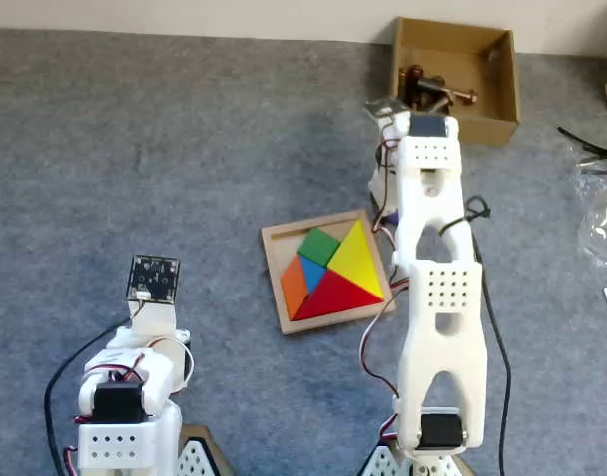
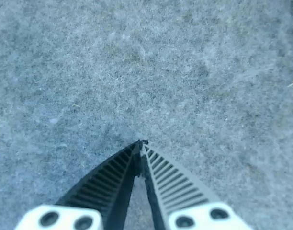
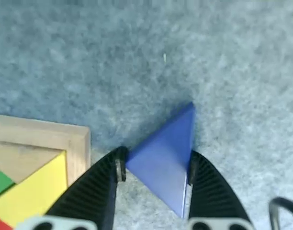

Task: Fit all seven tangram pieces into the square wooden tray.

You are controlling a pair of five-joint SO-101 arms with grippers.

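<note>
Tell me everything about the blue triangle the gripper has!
The blue triangle is a smooth, solid block, seemingly painted wood, with a paler edge face. The right gripper pinches its two sides, one corner pointing away. It is over the grey carpet, just beside the wooden tray's corner, not inside. Whether it touches the carpet, I cannot tell.

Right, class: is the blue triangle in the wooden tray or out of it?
Out. The blue triangle sits in the right gripper, beside the tray.

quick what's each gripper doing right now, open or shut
Left gripper: shut, holding nothing, over bare carpet.
Right gripper: shut on the blue triangle.
</note>
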